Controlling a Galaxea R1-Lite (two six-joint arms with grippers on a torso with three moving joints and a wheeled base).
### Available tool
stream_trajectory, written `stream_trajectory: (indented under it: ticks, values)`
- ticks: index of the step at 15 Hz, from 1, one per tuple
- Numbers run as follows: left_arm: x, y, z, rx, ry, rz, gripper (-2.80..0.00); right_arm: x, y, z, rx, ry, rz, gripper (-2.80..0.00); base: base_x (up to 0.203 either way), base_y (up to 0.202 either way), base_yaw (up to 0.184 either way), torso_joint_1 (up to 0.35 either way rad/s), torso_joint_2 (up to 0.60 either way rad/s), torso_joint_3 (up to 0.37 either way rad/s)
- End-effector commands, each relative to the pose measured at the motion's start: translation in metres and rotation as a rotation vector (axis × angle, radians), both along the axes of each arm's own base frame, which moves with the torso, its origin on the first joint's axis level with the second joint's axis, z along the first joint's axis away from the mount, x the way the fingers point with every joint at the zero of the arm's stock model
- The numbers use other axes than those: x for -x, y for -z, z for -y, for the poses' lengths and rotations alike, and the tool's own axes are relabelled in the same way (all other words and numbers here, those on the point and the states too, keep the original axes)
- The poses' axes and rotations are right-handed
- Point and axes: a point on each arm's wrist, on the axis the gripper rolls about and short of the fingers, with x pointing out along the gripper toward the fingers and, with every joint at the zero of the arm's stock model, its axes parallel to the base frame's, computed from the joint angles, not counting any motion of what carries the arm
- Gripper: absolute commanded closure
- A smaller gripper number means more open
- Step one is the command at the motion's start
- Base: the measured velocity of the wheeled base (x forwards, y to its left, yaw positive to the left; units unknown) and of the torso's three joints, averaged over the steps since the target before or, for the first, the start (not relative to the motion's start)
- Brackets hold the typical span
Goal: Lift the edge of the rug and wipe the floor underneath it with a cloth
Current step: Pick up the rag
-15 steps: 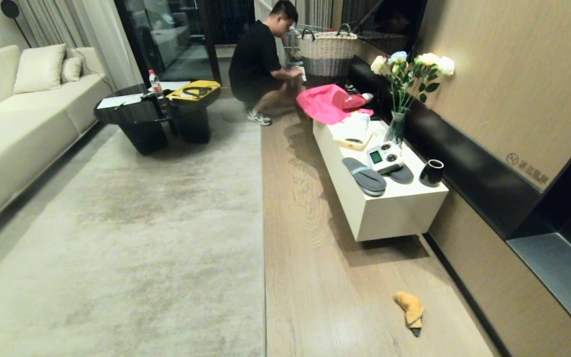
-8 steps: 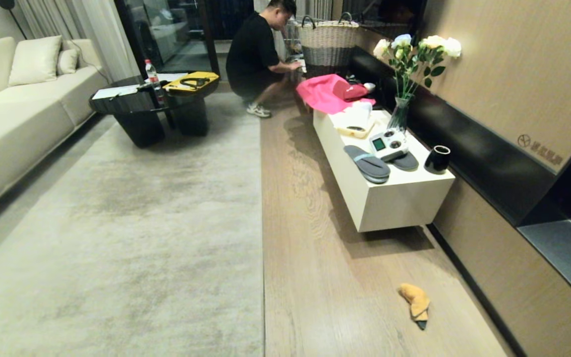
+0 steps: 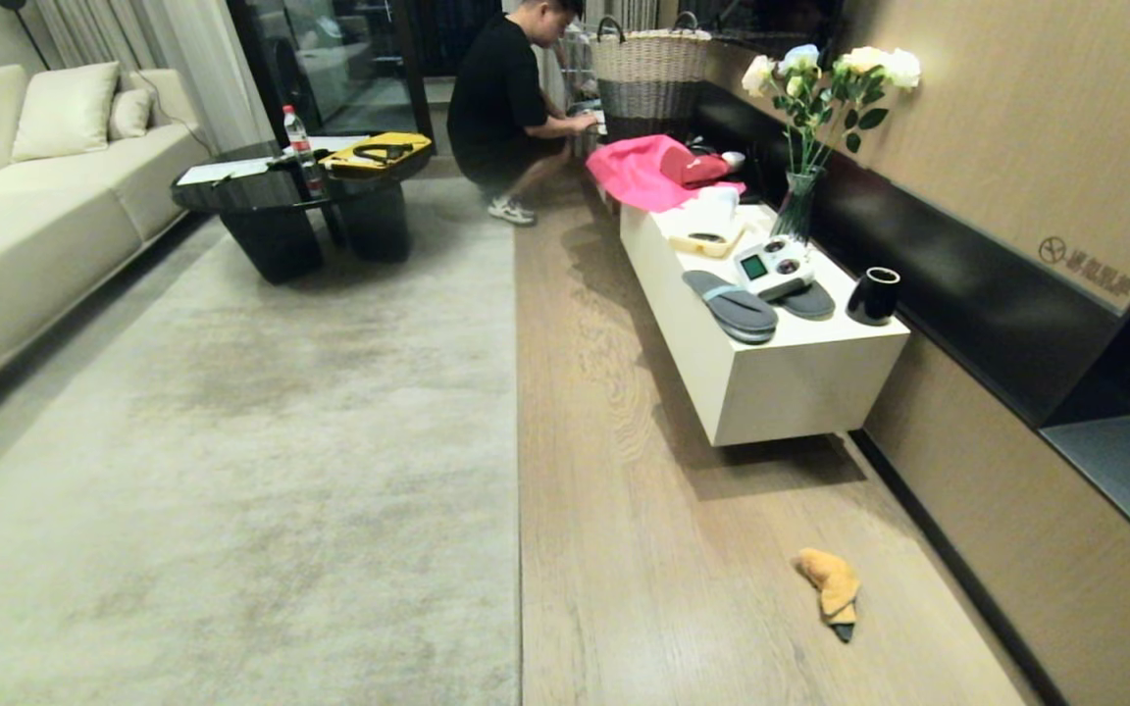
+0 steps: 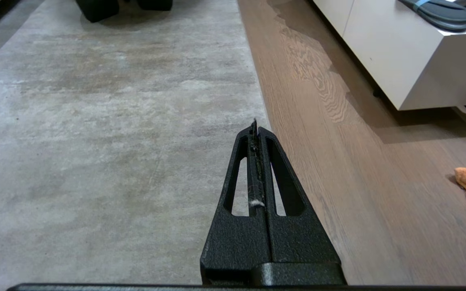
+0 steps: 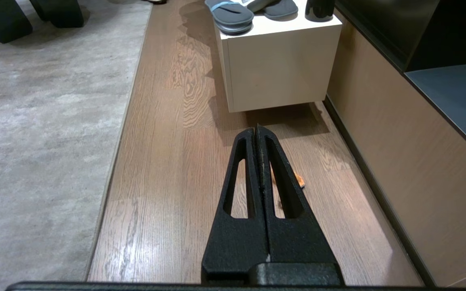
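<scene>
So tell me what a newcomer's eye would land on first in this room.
Probably the bright pink fabric draped over the far end of the white cabinet, near a crouching person in black. Then the small orange cloth lying alone on the floor, right of the rug edge, and the white roses above the cabinet.

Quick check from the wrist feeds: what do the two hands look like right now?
Both match: the left hand and right hand are matte black, rough-textured plastic, each a pair of long fingers tapering to a point, with an elongated slot cut through each finger. A bit of pale fluff clings in the left hand's seam. No cables or markings show.
</scene>
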Motion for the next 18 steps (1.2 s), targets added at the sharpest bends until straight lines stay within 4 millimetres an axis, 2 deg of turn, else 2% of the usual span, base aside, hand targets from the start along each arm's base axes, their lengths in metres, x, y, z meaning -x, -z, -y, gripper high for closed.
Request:
stream_trajectory:
  ticks: [1, 18]
  values:
    - [0.0000, 0.0000, 0.0000, 0.001, 0.000, 0.000, 0.00, -0.0001, -0.0001, 0.0000, 0.000, 0.001, -0.001, 0.00, 0.000, 0.000, 0.000, 0.000, 0.00, 0.000]
    - [-0.0001, 0.0000, 0.0000, 0.001, -0.001, -0.002, 0.00, 0.0000, -0.0004, 0.0000, 0.003, 0.001, 0.003, 0.00, 0.000, 0.000, 0.000, 0.004, 0.02, 0.025]
